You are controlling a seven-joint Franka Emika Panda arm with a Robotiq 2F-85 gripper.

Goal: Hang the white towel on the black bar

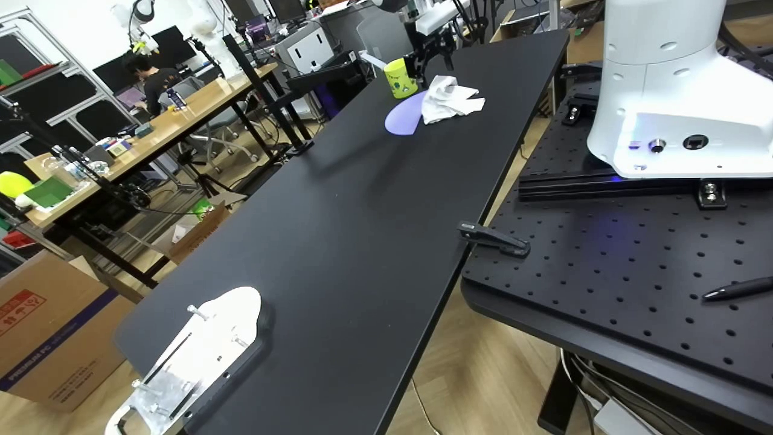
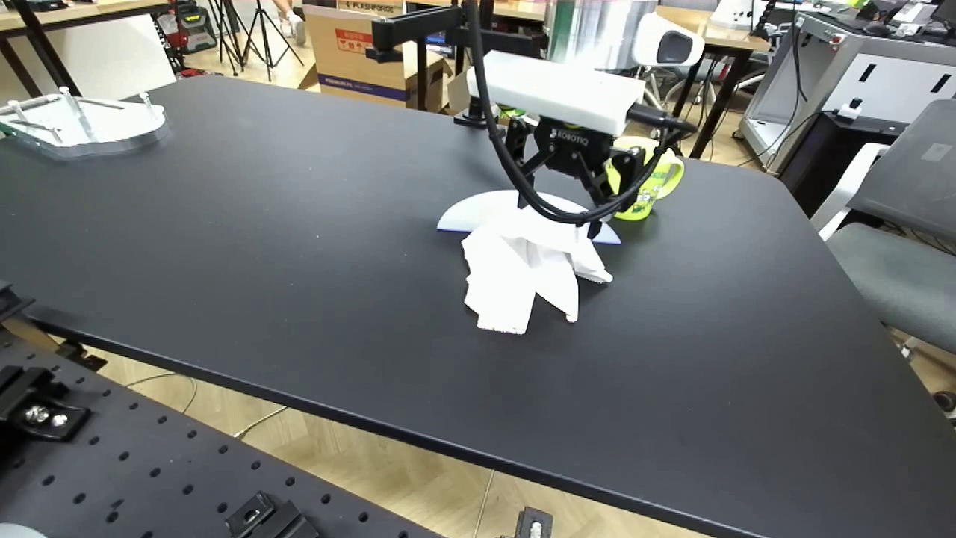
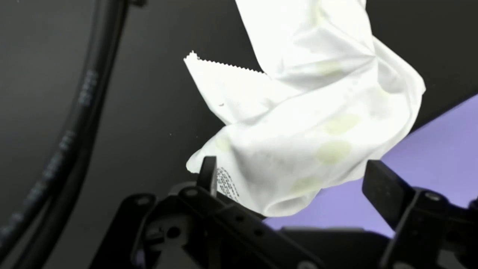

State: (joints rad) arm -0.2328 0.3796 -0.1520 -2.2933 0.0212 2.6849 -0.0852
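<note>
The white towel lies crumpled on the black table in both exterior views point(image 1: 450, 101) point(image 2: 511, 273). It partly covers a purple half-round sheet. In the wrist view the towel point(image 3: 298, 123) shows pale green spots and small print. My gripper point(image 3: 291, 164) is open, with the towel's near end lying between its spread fingertips; I cannot tell if they touch it. In the exterior views the gripper point(image 1: 433, 69) point(image 2: 558, 215) points down over the towel's far end, partly hidden by a cable. The black bar point(image 1: 320, 77) point(image 2: 422, 28) juts from a post at the table's edge.
The purple sheet point(image 1: 403, 116) point(image 2: 478, 209) point(image 3: 351, 201) lies under the towel. A yellow-green mug point(image 1: 400, 80) point(image 2: 656, 187) stands close beside the gripper. A white metal plate with pegs point(image 1: 211, 344) point(image 2: 89, 123) lies at the table's other end. A chair point(image 2: 904, 202) stands beyond the table.
</note>
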